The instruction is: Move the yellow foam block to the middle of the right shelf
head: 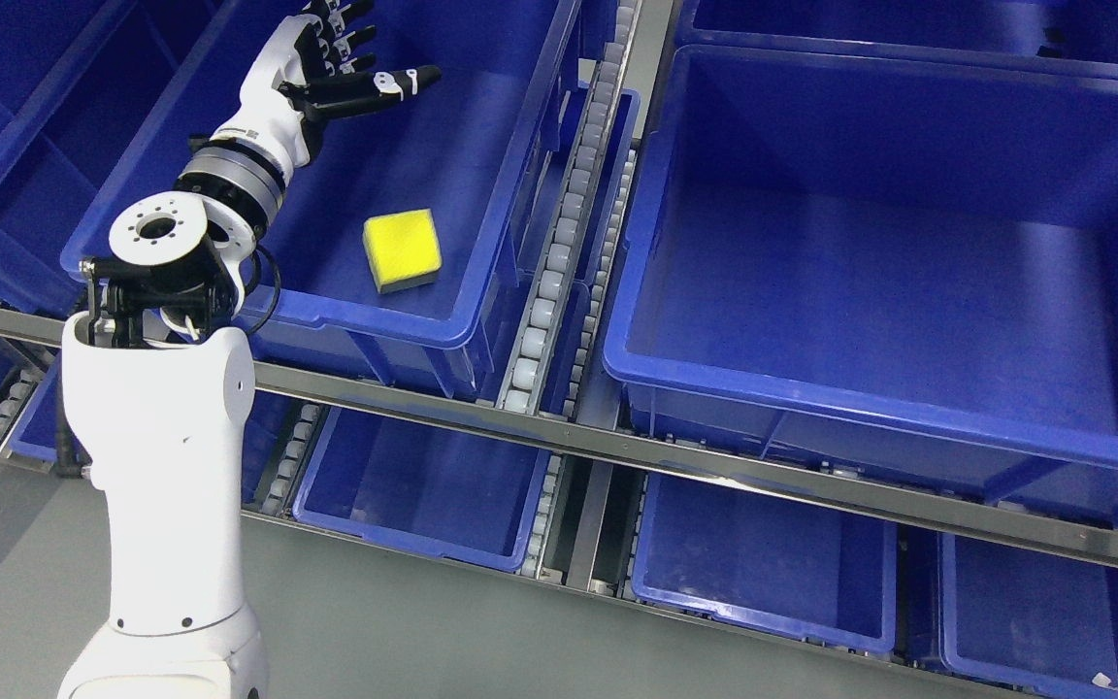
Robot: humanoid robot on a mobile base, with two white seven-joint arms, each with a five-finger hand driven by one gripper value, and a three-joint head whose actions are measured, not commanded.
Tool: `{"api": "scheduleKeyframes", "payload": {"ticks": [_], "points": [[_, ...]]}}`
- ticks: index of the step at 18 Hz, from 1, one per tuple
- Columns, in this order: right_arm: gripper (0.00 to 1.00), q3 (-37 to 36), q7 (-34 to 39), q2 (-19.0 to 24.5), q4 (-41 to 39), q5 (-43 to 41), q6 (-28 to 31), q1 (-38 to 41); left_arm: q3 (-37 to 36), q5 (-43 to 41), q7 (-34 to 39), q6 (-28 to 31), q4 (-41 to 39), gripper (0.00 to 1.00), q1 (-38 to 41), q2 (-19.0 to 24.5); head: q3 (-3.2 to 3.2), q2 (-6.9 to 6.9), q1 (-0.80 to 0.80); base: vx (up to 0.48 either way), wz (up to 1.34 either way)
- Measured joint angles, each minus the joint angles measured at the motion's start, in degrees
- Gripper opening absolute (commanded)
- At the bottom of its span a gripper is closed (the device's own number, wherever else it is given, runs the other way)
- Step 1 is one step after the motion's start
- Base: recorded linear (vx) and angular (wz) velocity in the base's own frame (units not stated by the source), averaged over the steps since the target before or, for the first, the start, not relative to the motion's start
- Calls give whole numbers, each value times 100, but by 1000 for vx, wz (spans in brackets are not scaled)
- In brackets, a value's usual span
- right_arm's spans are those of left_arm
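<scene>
The left hand (331,63) is held open and empty over the left bin (481,252), most of its fingertips in view just below the frame's top edge. The yellow foam block (402,250) is seen whole below it.

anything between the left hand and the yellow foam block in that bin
Nothing. In the head view, only bare blue floor of the bin separates the open left hand from the yellow foam block, which lies alone nearer the bin's front wall.

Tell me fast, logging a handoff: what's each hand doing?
Left hand: open, holding nothing, above the bin from the yellow foam block.
Right hand: not in view.
</scene>
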Motion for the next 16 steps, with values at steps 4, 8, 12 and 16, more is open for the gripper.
{"api": "scheduleKeyframes", "payload": {"ticks": [4,8,12,16], "points": [[100,0,0,0,0,0,3,0,-28,-25,-20,-590,28,100,-35,0,0,0,0,-1,6],[100,0,0,0,0,0,11,0,-49,-36,-68,-2403,4,100,253,0,0,0,0,-1,6],[100,0,0,0,0,0,22,0,-63,-42,-78,-3826,-169,100,872,0,0,0,0,0,0],[100,0,0,0,0,0,14,0,-47,-44,-55,-4232,-334,100,1446,0,0,0,0,0,0]]}}
